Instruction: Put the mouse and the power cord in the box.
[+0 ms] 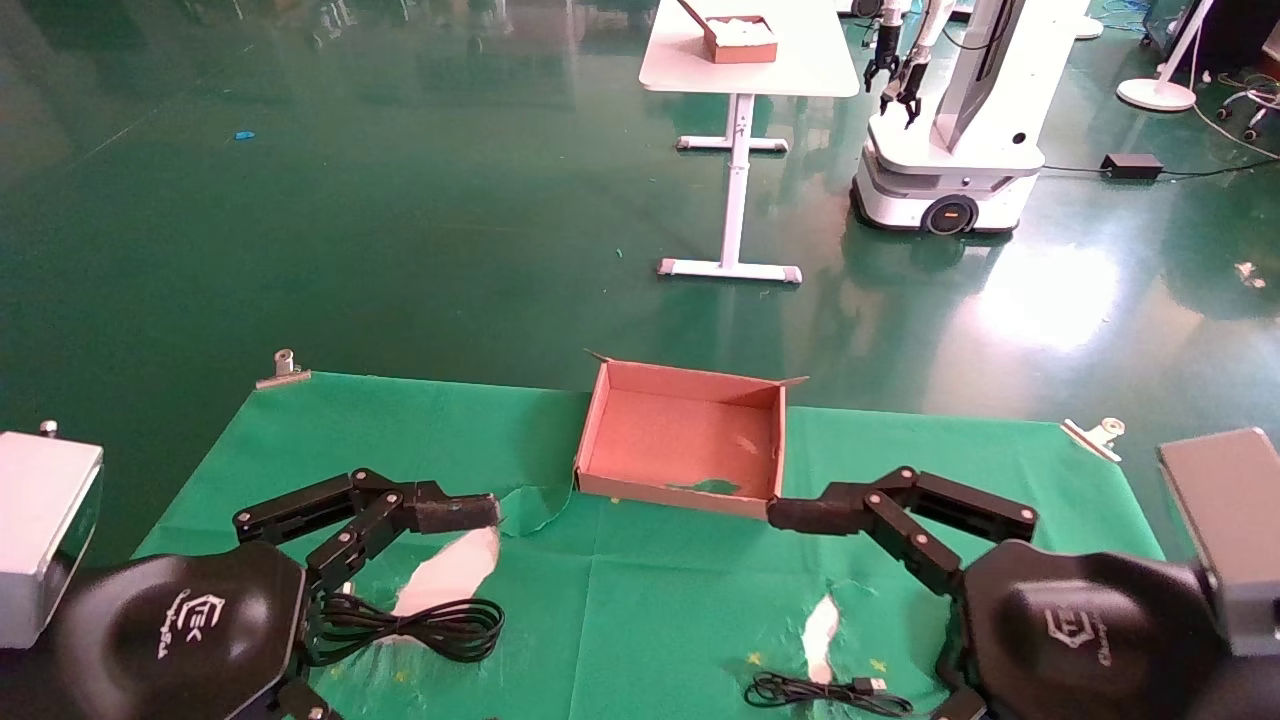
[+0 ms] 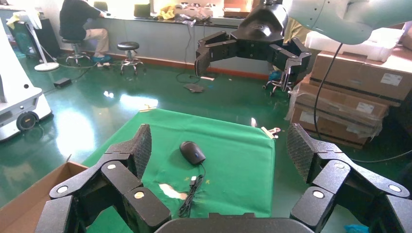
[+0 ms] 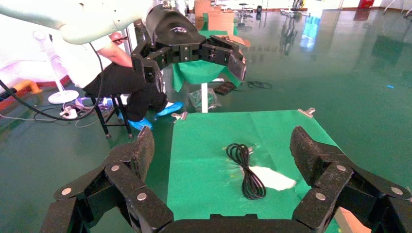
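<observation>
The brown cardboard box (image 1: 600, 440) stands empty at the middle back of the green cloth. The power cord (image 1: 420, 625), a thick black looped bundle, lies at the front left; the right wrist view shows it as well (image 3: 248, 171). My left gripper (image 1: 470, 512) hovers open above the cloth just behind it, left of the box. In the left wrist view the black mouse (image 2: 192, 152) sits on the cloth with its thin cable (image 2: 190, 194) trailing from it. In the head view only that cable (image 1: 820, 693) shows. My right gripper (image 1: 790, 515) hangs open at the box's front right corner.
Metal clips (image 1: 283, 368) (image 1: 1095, 435) pin the cloth's back corners. White torn patches (image 1: 450, 570) show through the cloth. Beyond the table lies green floor with a white table (image 1: 745, 70) and another robot (image 1: 950, 150).
</observation>
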`<state>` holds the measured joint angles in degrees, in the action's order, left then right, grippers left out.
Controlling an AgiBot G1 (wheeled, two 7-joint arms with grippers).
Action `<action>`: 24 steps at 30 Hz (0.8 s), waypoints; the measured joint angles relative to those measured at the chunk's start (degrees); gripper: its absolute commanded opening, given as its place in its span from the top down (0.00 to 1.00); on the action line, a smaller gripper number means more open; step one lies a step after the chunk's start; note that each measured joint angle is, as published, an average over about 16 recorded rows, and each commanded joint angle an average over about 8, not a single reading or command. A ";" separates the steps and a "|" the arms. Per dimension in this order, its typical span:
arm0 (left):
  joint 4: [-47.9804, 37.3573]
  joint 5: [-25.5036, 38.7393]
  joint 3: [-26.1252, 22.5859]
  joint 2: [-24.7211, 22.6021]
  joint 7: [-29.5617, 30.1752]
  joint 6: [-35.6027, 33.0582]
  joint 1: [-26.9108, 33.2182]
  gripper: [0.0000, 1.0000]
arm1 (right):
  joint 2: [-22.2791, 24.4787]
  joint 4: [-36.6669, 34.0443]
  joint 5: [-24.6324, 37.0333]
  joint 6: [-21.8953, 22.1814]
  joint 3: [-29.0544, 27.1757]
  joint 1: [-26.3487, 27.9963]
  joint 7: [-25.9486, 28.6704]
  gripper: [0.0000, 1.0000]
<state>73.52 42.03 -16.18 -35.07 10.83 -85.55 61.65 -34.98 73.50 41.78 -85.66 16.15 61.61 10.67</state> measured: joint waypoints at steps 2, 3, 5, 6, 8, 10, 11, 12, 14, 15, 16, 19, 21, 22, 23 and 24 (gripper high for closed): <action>0.00 0.00 0.00 0.00 0.00 0.00 0.00 0.00 | 0.00 0.00 0.00 0.00 0.00 0.00 0.00 0.00; 0.00 0.00 0.00 0.00 0.00 0.00 0.00 0.00 | 0.00 0.00 0.00 0.00 0.00 0.00 0.00 0.00; 0.00 0.00 0.00 0.00 0.00 0.00 0.00 0.00 | 0.00 0.00 0.00 0.00 0.00 0.00 0.00 0.00; 0.00 0.00 0.00 0.00 0.00 0.00 0.00 0.00 | 0.00 0.00 0.00 0.00 0.00 0.00 0.00 0.00; 0.00 0.00 0.00 0.00 0.00 0.00 0.00 0.00 | 0.00 0.00 0.00 0.00 0.00 0.00 0.00 0.00; 0.00 0.00 0.00 0.00 0.00 0.00 0.00 0.00 | 0.00 0.00 0.00 0.00 0.00 0.00 0.00 0.00; 0.00 -0.01 0.01 0.00 -0.01 -0.01 -0.01 0.00 | 0.01 0.01 -0.02 -0.01 -0.01 -0.01 0.00 0.00; 0.00 -0.01 0.01 0.00 -0.01 -0.01 -0.01 0.00 | 0.01 0.01 -0.02 -0.01 -0.01 -0.01 0.00 0.00; 0.01 0.01 0.00 0.01 -0.01 -0.01 -0.01 0.00 | 0.01 0.01 -0.02 -0.01 -0.01 -0.01 0.00 0.00; 0.05 0.14 -0.05 0.04 -0.02 -0.03 -0.01 0.00 | 0.01 0.01 -0.02 -0.01 -0.01 -0.01 0.00 0.00; 0.11 0.39 -0.15 0.09 -0.03 -0.05 0.00 0.00 | 0.03 0.02 0.05 -0.02 0.01 -0.02 -0.03 0.00; 0.41 2.15 -0.84 0.35 0.11 0.05 0.09 0.00 | 0.28 0.22 1.36 0.18 0.38 -0.06 -0.30 0.00; 0.67 4.28 -1.66 0.59 0.47 0.29 0.32 0.00 | 0.56 0.55 3.16 0.54 0.90 0.00 -0.47 0.00; 0.77 5.67 -2.20 0.71 0.79 0.45 0.49 0.00 | 0.72 0.78 4.35 0.76 1.23 0.11 -0.60 0.00; 0.93 7.29 -2.82 0.82 1.17 0.62 0.76 0.00 | 0.85 1.01 5.62 0.99 1.61 0.25 -0.69 0.00; 1.05 9.15 -3.55 0.89 1.67 0.79 1.12 0.00 | 0.99 1.25 7.05 1.21 2.04 0.47 -0.74 0.00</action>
<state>74.57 51.18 -19.73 -34.17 12.51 -84.76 62.76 -34.00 74.75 48.83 -84.45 18.18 62.08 9.92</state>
